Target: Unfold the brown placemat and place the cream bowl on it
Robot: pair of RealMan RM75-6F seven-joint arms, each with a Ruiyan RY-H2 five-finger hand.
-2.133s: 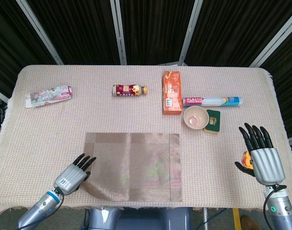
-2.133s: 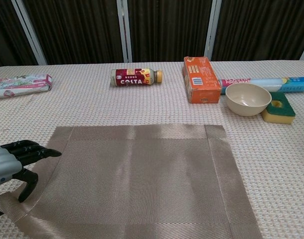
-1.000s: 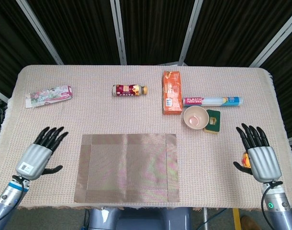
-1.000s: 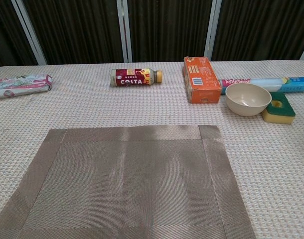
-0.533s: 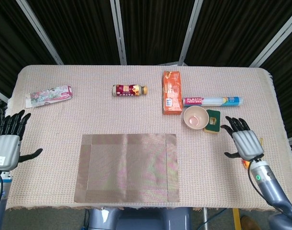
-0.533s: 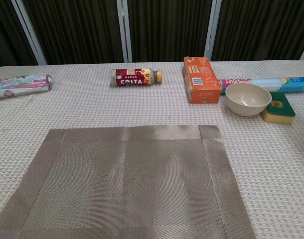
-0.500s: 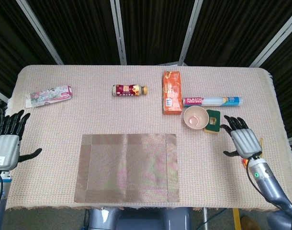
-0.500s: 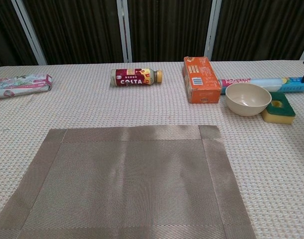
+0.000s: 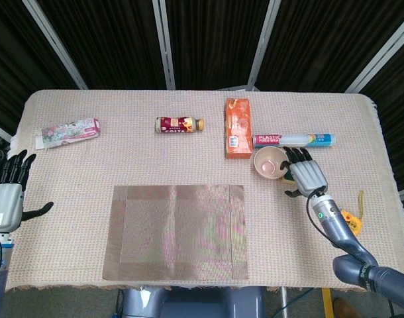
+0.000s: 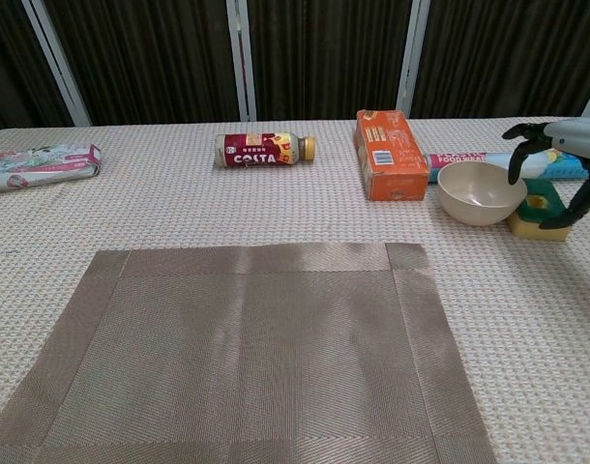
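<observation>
Both hands have fingers spread, holding nothing: right hand (image 9: 308, 174) beside cream bowl (image 9: 271, 162), left hand (image 9: 6, 195) apart.

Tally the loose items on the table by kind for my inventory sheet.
Placemat: 1
Bowl: 1
Bottle: 1
Orange box: 1
Food wrap roll: 1
Sponge: 1
Floral packet: 1
Yellow tape measure: 1
Total: 8

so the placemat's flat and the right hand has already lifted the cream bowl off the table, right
Not quite: the placemat is flat, but the cream bowl sits on the table beside the sponge. The chest view shows the right hand open at its rim, not gripping.
</observation>
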